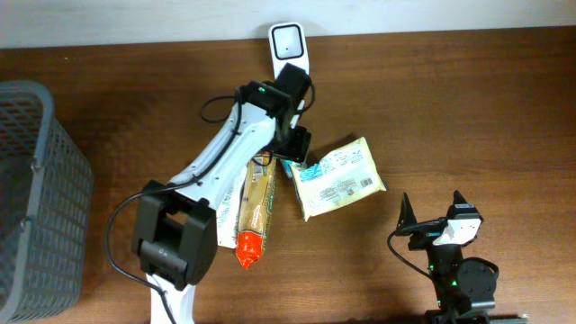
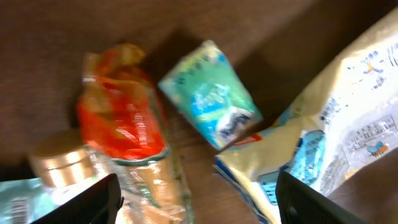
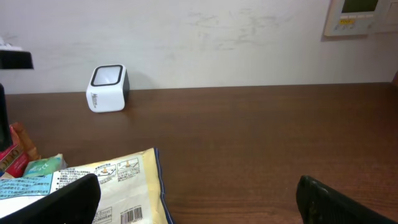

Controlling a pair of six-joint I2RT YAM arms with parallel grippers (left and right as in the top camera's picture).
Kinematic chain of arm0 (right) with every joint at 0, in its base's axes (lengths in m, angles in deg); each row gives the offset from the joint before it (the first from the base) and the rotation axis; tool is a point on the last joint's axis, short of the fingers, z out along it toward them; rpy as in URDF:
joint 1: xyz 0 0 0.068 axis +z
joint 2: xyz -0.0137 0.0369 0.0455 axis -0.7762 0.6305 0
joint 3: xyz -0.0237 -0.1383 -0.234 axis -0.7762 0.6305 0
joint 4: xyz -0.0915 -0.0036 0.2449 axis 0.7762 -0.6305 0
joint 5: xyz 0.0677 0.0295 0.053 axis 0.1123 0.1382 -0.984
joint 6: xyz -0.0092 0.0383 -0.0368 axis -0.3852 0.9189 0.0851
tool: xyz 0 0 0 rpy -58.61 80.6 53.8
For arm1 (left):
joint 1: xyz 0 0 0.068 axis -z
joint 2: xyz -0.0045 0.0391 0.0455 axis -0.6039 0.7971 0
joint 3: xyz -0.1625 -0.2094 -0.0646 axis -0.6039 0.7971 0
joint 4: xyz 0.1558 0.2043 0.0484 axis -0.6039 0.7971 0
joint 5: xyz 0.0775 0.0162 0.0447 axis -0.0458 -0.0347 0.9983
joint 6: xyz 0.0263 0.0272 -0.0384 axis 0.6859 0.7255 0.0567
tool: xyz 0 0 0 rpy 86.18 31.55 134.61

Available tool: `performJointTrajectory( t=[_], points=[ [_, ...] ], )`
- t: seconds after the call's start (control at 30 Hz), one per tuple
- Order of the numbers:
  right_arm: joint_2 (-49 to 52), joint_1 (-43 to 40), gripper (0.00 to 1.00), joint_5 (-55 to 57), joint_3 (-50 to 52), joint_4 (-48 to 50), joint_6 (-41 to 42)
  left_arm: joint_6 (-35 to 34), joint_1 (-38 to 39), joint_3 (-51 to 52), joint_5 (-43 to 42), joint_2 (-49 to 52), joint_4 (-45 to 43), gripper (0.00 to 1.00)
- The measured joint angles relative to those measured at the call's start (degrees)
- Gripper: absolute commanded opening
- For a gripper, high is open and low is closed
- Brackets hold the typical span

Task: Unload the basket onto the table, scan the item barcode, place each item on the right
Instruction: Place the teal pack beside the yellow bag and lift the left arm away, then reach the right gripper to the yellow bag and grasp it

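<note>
A white barcode scanner (image 1: 286,45) stands at the table's far edge and shows in the right wrist view as a small white box (image 3: 107,88). Below it lie a cream snack bag (image 1: 337,177), a long orange-red package (image 1: 255,202) and a small green packet (image 2: 208,102). My left gripper (image 1: 295,144) hovers over these items, open, with nothing between its fingers (image 2: 93,202); the green packet lies flat on the wood under it. The cream bag's printed barcode (image 3: 138,216) faces up. My right gripper (image 1: 430,207) rests open at the near right, empty.
A grey mesh basket (image 1: 36,198) stands at the left edge of the table. A gold-lidded item (image 2: 59,165) lies beside the orange package. Bare brown wood (image 1: 468,108) stretches to the right of the scanner. A wall runs behind the table.
</note>
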Motion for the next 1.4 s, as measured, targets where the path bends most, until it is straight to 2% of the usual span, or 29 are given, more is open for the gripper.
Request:
performJointTrajectory(
  t=[0.03, 0.07, 0.2, 0.33, 0.4, 0.5, 0.67, 0.73, 0.8, 0.83, 0.93, 0.97, 1.0, 1.13, 1.23, 1.33, 1.4],
  points=[
    [0.0, 0.0, 0.99, 0.0, 0.0, 0.0, 0.0, 0.2, -0.9, -1.4, 0.1, 0.0, 1.3, 0.82],
    [0.0, 0.0, 0.99, 0.0, 0.0, 0.0, 0.0, 1.3, -2.0, -4.2, 0.2, -0.2, 2.8, 0.99],
    [0.0, 0.0, 0.99, 0.0, 0.0, 0.0, 0.0, 10.4, -8.2, -14.2, -1.1, -7.4, 11.4, 0.99],
    [0.0, 0.0, 0.99, 0.0, 0.0, 0.0, 0.0, 18.7, -23.9, -17.5, -8.9, -12.9, 16.0, 0.99],
    [0.0, 0.0, 0.99, 0.0, 0.0, 0.0, 0.0, 20.1, -27.9, -17.5, -10.8, -12.7, 17.1, 0.99],
    [0.0, 0.0, 0.99, -1.7, 0.0, 0.1, 0.0, 20.6, -28.5, -17.5, -10.2, -12.7, 17.0, 0.99],
    [2.6, 0.0, 0.99, -12.2, -0.4, 1.3, 5.8, 20.8, -30.3, -17.5, -1.1, -12.7, 15.5, 0.99],
    [10.4, 0.0, 0.99, -15.2, -7.2, 1.2, 6.7, 20.8, -30.3, -17.4, -0.5, -12.7, 15.5, 0.99],
    [23.1, 0.0, 0.99, -18.8, -20.7, -3.0, 7.3, 20.8, -30.3, -17.4, -0.1, -12.6, 15.3, 0.99],
    [27.9, 0.0, 0.98, -19.5, -26.5, -10.4, 7.3, 20.8, -30.3, -17.4, 0.0, -12.6, 15.2, 0.99],
    [51.4, 0.0, 0.98, -21.9, -54.6, -34.7, 5.6, 20.8, -30.3, -17.4, 0.0, -12.5, 15.5, 0.99],
    [58.1, 0.0, 0.99, -24.6, -60.5, -35.9, 5.5, 20.8, -30.3, -17.4, 0.0, -12.5, 15.5, 0.99],
    [63.2, 0.0, 0.83, -28.1, -63.1, -33.6, 5.5, 20.8, -30.3, -17.4, 0.0, -12.5, 15.6, 0.99],
    [80.7, 3.5, 0.81, -35.8, -64.0, -25.5, 8.6, 20.8, -30.3, -17.4, 0.1, -12.5, 15.5, 0.99],
    [94.8, 13.5, 0.69, -35.3, -68.7, -19.3, 16.0, 20.8, -30.3, -17.4, 0.1, -12.5, 15.3, 0.99],
    [106.5, 21.2, 0.67, -34.5, -72.6, -11.2, 24.5, 20.8, -30.3, -17.4, 0.1, -12.5, 15.3, 0.99],
    [110.6, 23.5, 0.67, -34.0, -72.6, -13.0, 27.0, 20.8, -30.3, -17.4, 0.1, -12.5, 15.4, 0.99]
  ],
)
